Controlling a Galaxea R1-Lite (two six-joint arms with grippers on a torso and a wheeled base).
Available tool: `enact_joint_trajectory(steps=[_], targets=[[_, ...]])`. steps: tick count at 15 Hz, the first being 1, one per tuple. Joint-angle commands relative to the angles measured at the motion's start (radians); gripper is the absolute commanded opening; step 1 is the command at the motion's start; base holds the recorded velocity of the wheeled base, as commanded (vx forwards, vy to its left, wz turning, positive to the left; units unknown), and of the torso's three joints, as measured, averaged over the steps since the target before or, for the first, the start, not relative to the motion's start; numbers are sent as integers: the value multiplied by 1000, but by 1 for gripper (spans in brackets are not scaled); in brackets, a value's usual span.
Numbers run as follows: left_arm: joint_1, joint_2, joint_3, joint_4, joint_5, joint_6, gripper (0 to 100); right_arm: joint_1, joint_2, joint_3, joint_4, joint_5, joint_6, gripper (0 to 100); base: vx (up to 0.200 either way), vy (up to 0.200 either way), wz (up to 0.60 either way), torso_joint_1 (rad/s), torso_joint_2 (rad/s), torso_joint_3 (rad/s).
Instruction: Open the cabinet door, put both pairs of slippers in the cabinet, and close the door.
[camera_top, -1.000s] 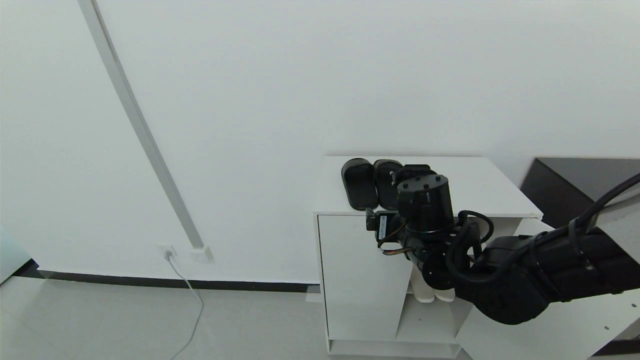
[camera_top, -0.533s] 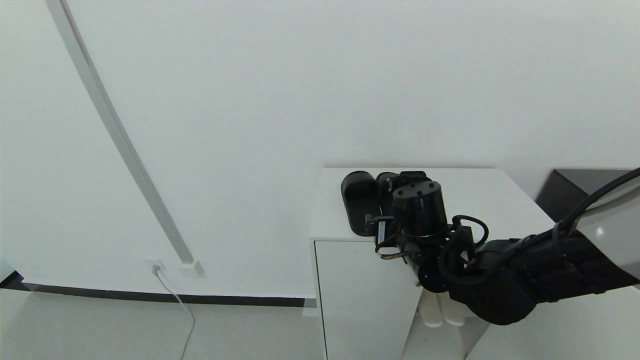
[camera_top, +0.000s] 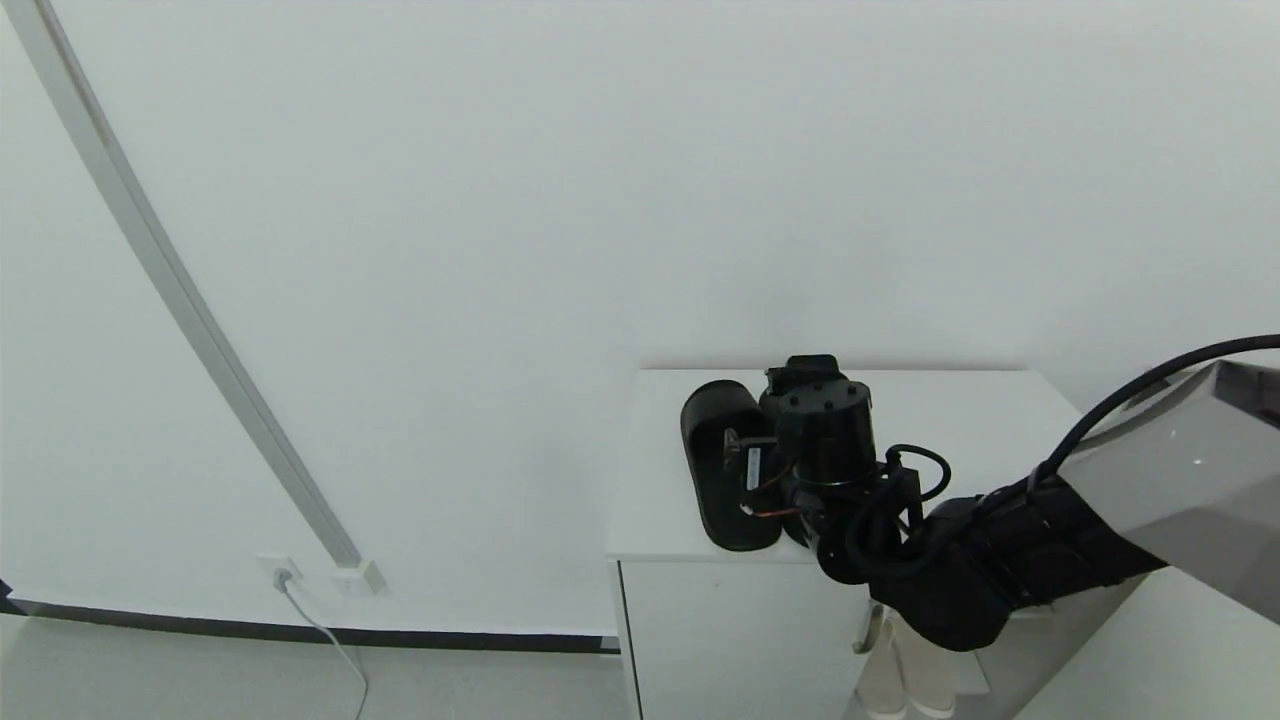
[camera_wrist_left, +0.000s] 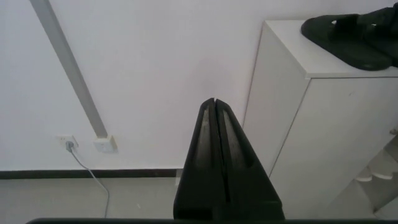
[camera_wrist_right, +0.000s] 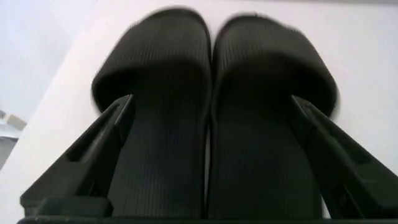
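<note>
A pair of black slippers (camera_top: 722, 478) (camera_wrist_right: 211, 124) (camera_wrist_left: 351, 34) lies side by side on top of the white cabinet (camera_top: 960, 420) (camera_wrist_left: 280, 106). My right gripper (camera_wrist_right: 211, 102) is open and straddles the pair, with one finger (camera_wrist_right: 93, 165) outside each slipper. In the head view the right wrist (camera_top: 825, 440) covers the right-hand slipper. The cabinet's right door (camera_top: 1130, 660) stands open. A pair of white slippers (camera_top: 905, 680) (camera_wrist_left: 373, 177) stands inside. My left gripper (camera_wrist_left: 214, 106) is shut and holds nothing, in front of the cabinet and to its left.
The cabinet stands against a white wall. A grey cable duct (camera_top: 170, 280) (camera_wrist_left: 68, 68) runs down the wall to a socket (camera_top: 280, 575) with a cord. The cabinet's left door panel (camera_top: 730, 640) is closed.
The head camera has shifted, so the cabinet sits lower in the picture. My right gripper has moved farther in over the cabinet top and now straddles the black slippers.
</note>
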Motion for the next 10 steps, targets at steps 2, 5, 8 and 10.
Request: enact_joint_trajectory(steps=[2,5,8,10], targets=[[0,0,0,0,1,0,0,-19,76,-19,-33,15,-20,100,0,0,0,0,0,0],[0,0,0,0,1,-2,0,-39,113,-74,-33,32,-20,100,0,0,0,0,0,0],[0,0,0,0,1,-2,0,-59,157,-136,-24,35,-25,100,0,0,0,0,0,0],[0,0,0,0,1,-2,0,-73,186,-172,-24,36,-27,100,0,0,0,0,0,0]])
